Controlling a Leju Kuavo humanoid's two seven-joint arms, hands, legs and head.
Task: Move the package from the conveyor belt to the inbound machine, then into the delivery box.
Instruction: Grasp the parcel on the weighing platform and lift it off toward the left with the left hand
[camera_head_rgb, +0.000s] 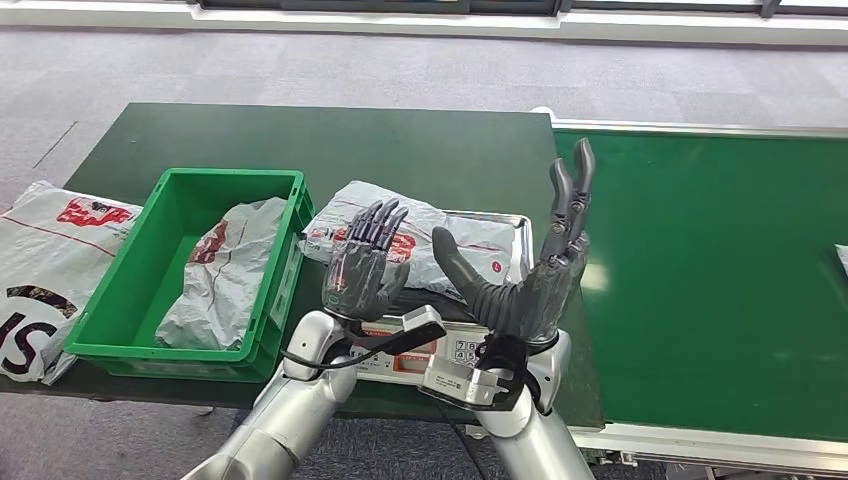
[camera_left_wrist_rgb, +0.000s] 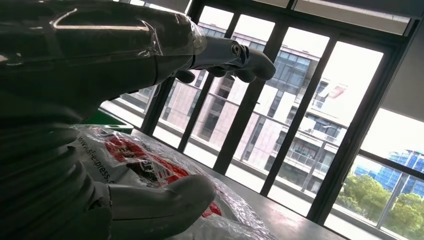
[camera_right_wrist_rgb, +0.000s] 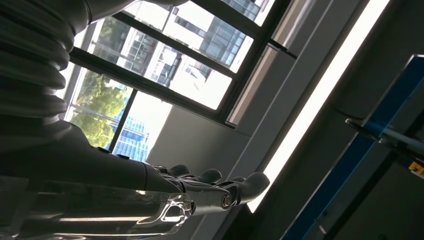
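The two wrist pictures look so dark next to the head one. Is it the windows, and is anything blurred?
Left wrist view: bright windows behind leave the left hand nearly a silhouette; the package under it catches glare on its plastic. Right wrist view: same backlight, with a bright strip beside the dim right hand. Head view: even light, sharp, a pale sheen on the belt.

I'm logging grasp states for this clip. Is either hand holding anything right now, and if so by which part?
Nothing is held. The left hand and right hand are raised, fingers apart, above the package lying on the scale.
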